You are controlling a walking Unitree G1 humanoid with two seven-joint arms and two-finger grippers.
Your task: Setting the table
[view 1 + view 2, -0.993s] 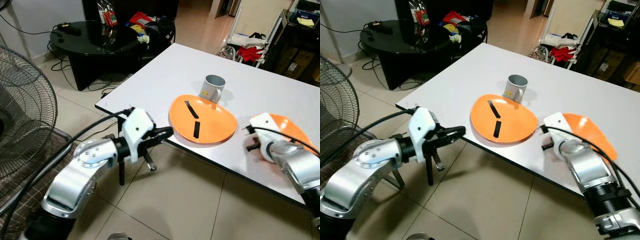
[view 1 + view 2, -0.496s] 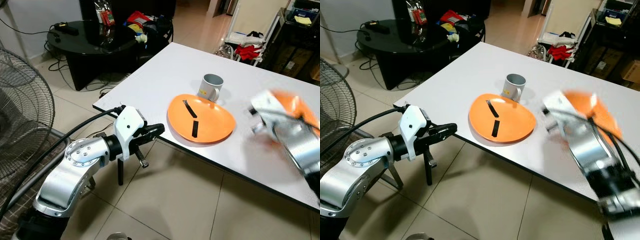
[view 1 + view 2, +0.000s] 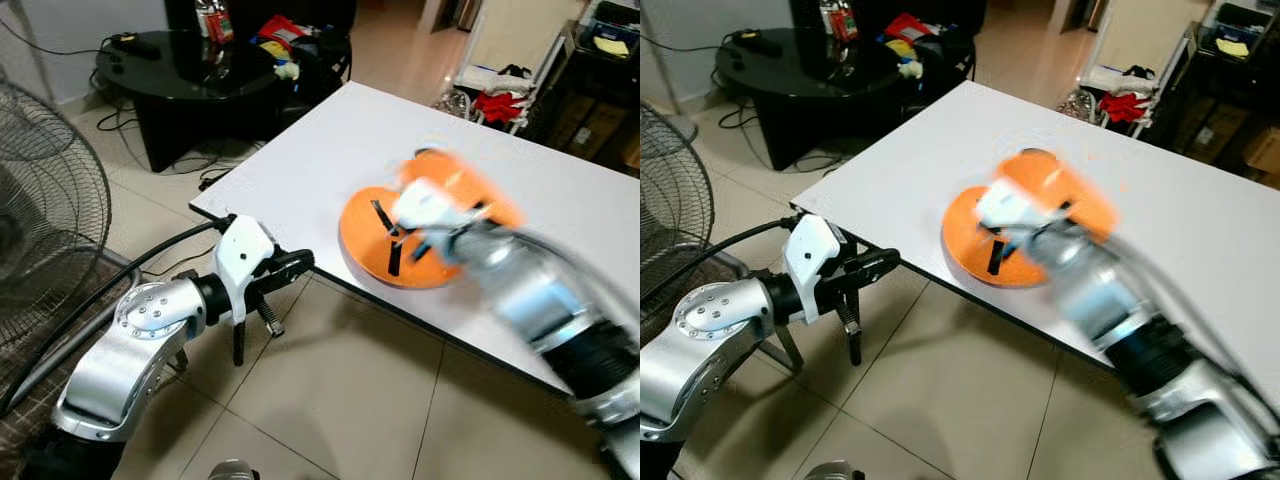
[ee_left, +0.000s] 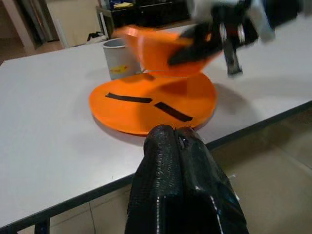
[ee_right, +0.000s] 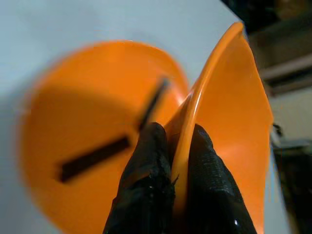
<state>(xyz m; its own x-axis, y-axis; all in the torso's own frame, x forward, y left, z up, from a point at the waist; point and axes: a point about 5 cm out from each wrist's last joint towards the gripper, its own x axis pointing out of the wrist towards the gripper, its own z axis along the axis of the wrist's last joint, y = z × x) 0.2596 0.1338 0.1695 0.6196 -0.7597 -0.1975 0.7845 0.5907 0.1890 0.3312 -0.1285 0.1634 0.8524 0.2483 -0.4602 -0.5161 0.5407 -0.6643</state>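
An orange plate with two black strips on it lies near the front edge of the white table. My right gripper is shut on the rim of an orange bowl. It holds the bowl tilted just above the plate, and the arm is blurred with motion. A grey mug stands behind the plate, partly hidden by the bowl. My left gripper is shut with nothing in it. It hovers off the table's front-left edge and points toward the plate.
A large standing fan is close on my left. A black round table with clutter stands beyond the white table's far-left corner. A rack with clothes stands at the back. Tiled floor lies below my arms.
My right arm has swung left with the orange bowl, from the table's right part to over the orange plate. My left gripper has drawn back a little from the table edge.
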